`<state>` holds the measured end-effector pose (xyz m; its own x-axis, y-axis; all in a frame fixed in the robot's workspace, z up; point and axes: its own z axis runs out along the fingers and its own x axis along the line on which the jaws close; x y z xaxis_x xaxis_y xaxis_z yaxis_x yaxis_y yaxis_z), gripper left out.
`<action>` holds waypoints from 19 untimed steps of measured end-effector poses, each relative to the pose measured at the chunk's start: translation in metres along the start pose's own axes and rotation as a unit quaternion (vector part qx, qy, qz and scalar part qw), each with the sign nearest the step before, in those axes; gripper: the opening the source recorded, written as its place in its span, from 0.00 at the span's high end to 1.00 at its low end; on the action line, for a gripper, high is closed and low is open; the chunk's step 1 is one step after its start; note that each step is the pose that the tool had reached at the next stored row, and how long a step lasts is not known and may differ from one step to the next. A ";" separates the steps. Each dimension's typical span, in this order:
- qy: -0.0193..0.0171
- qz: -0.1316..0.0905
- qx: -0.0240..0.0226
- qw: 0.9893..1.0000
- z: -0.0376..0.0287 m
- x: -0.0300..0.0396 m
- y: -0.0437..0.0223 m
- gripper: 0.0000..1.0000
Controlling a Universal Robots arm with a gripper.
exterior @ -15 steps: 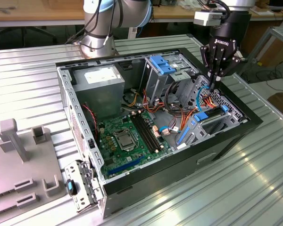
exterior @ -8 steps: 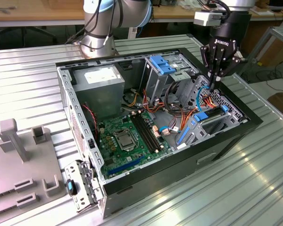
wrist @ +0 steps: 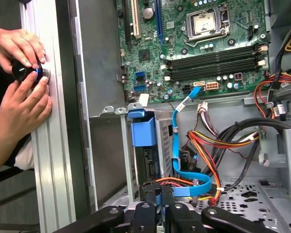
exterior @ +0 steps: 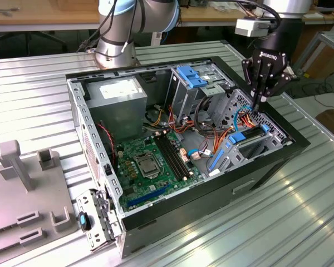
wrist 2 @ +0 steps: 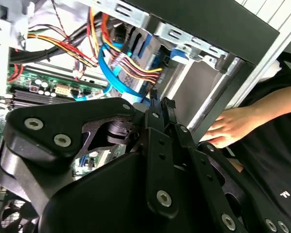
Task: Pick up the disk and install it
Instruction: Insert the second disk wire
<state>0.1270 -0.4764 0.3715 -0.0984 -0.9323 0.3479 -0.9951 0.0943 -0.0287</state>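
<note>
The disk (wrist: 149, 158) stands on edge in the drive bay of the open computer case (exterior: 278, 158), with its blue plastic frame (wrist: 142, 131) showing at one end. In the exterior view that blue frame (exterior: 237, 136) sits in the bay at the case's right. My gripper (exterior: 256, 103) hangs just above the bay, fingers nearly shut and pointing down with something thin between them. In both wrist views the nearly shut fingertips (wrist: 157, 187) (wrist 2: 159, 103) sit beside the blue and orange cables at the disk's end.
A person's hands (wrist: 20, 73) hold a black knob on the table rail outside the case; a hand (wrist 2: 233, 127) rests by the case wall. Green motherboard (exterior: 150, 161), grey power supply (exterior: 119, 97) and cable bundles (wrist: 218, 141) fill the case. Grey fixtures (exterior: 22, 183) stand at the exterior view's left.
</note>
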 end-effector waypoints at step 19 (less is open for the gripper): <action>-0.095 -0.002 -0.009 0.995 0.0138 0.0382 0.0118 0.84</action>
<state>0.1115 -0.5157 0.3715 -0.0954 -0.9818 0.1645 -0.9954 0.0949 -0.0106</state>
